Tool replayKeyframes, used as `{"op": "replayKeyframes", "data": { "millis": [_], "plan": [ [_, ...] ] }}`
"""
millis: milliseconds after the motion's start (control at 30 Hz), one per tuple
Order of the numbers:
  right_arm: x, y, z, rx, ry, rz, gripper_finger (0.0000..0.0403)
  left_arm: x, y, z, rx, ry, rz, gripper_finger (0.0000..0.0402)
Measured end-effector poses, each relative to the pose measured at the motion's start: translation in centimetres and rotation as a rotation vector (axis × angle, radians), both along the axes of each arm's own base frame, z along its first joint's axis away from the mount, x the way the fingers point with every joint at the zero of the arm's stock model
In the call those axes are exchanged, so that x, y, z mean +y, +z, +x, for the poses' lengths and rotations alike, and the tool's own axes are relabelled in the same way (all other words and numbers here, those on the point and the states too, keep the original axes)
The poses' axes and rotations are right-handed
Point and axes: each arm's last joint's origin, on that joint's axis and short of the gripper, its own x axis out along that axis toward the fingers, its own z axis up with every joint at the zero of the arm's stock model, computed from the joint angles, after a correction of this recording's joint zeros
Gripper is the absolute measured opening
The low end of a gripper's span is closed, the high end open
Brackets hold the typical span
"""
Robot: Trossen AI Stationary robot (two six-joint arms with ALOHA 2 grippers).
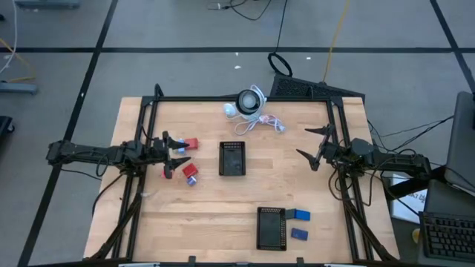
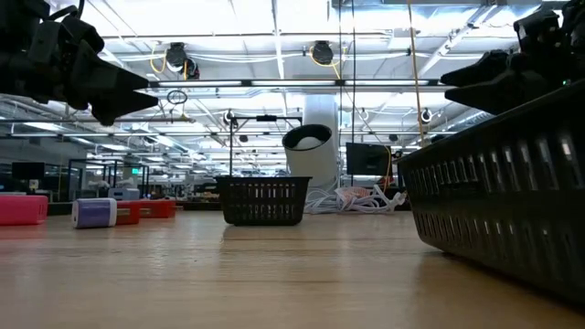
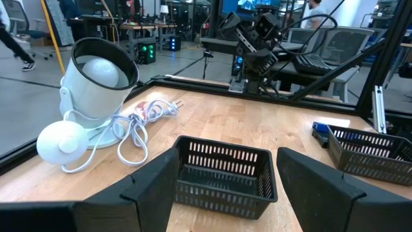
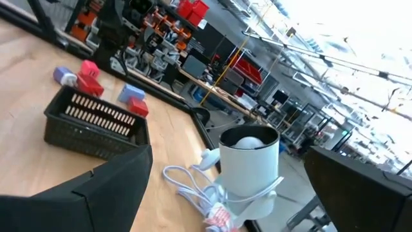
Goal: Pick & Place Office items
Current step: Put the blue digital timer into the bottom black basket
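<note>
Surface (image 1: 245, 200) holds two black trays: centre tray (image 1: 232, 159) and near-edge tray (image 1: 271, 227), likely drop bins. Left claw (image 1: 175, 154) hovers spread, empty, over the red items (image 1: 191, 144) by the left side, held still, fingers level. Right claw (image 1: 313, 145) waits spread wide at the right edge. Blue items (image 1: 299, 216) lie just beside the near tray, long axes roughly across the surface; red ones' axes hard to tell

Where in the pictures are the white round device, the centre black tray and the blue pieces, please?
white round device (image 1: 249, 101), high view, on its round head.
centre black tray (image 1: 232, 159), high view, on its floor.
blue pieces (image 1: 300, 215), high view, on the upper piece's top.
</note>
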Motion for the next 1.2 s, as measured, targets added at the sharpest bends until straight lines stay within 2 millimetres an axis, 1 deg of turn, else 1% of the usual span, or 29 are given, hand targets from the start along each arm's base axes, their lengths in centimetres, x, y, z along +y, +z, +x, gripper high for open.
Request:
{"op": "replayKeyframes", "data": {
  "millis": [67, 100, 267, 333, 567, 633, 800, 1033, 1200],
  "plan": [
    [0.00, 0.01, 0.00, -0.008, 0.003, 0.021, 0.0393, 0.00, 0.00, 0.00, 0.000, 0.000, 0.000, 0.0267],
    [0.01, 0.01, 0.00, -0.021, 0.007, 0.059, 0.0393, 0.00, 0.00, 0.00, 0.000, 0.000, 0.000, 0.0267],
    [0.23, 0.03, 0.06, -0.143, 0.129, 0.480, 0.0393, 0.00, 0.01, 0.00, -0.001, 0.000, 0.000, 0.0267],
    [0.31, 0.05, 0.08, -0.176, 0.170, 0.615, 0.0393, 0.00, 0.00, 0.00, 0.000, 0.000, 0.000, 0.0267],
    [0.30, 0.76, -0.02, -0.330, 0.226, 0.910, 0.0393, 0.00, 0.00, 0.00, 0.000, 0.000, 0.000, 0.0267],
    [0.31, 0.78, -0.02, -0.350, 0.236, 0.979, 0.0393, 0.00, 0.00, 0.00, 0.000, 0.000, 0.000, 0.0267],
    [0.30, 0.65, 0.04, -0.369, 0.243, 1.106, 0.0393, 0.00, 0.00, 0.00, 0.000, 0.000, 0.000, 0.0267],
    [0.29, 0.81, 0.01, -0.382, 0.245, 1.082, 0.0393, 0.00, 0.00, 0.00, 0.000, 0.000, 0.000, 0.0267],
    [0.28, 0.82, 0.00, -0.400, 0.250, 1.138, 0.0393, 0.00, 0.00, 0.00, 0.000, 0.000, 0.000, 0.0267]
  ]
}}
